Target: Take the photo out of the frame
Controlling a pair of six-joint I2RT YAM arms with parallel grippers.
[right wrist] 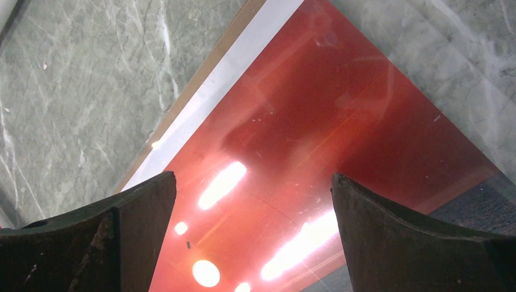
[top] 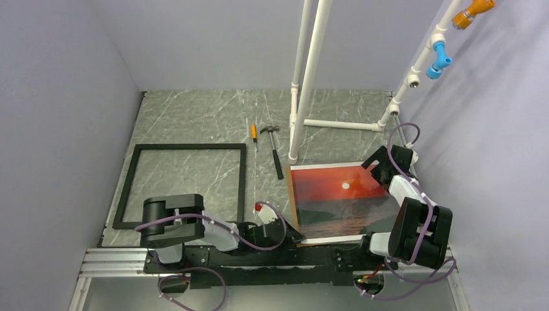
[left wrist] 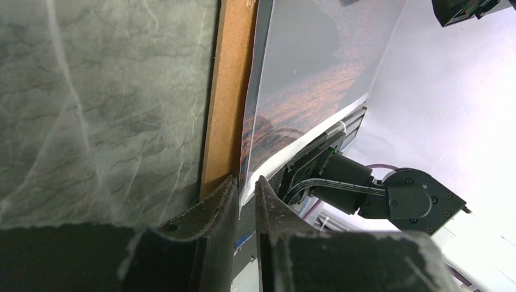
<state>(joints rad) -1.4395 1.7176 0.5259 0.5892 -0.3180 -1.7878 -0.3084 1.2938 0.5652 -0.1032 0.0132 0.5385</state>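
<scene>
The photo (top: pixel 340 197), a red sunset print with a white sun over dark sea, lies on the table at centre right, out of the frame. The empty black frame (top: pixel 245 181) lies flat at the left. My left gripper (top: pixel 294 236) is at the photo's near-left corner. In the left wrist view (left wrist: pixel 246 179) its jaws stand a narrow gap apart, with the print's (left wrist: pixel 316 73) corner between them, lifted off the brown board (left wrist: pixel 228 91). My right gripper (top: pixel 379 170) hovers wide open and empty over the photo's far-right part, above the red sky (right wrist: pixel 341 109).
A black-handled hammer (top: pixel 275 152) and an orange-handled screwdriver (top: pixel 254 135) lie just beyond the photo. A white pipe stand (top: pixel 304 84) rises to the right of them, its base bar running to the right. Grey walls close in on the left, back and right.
</scene>
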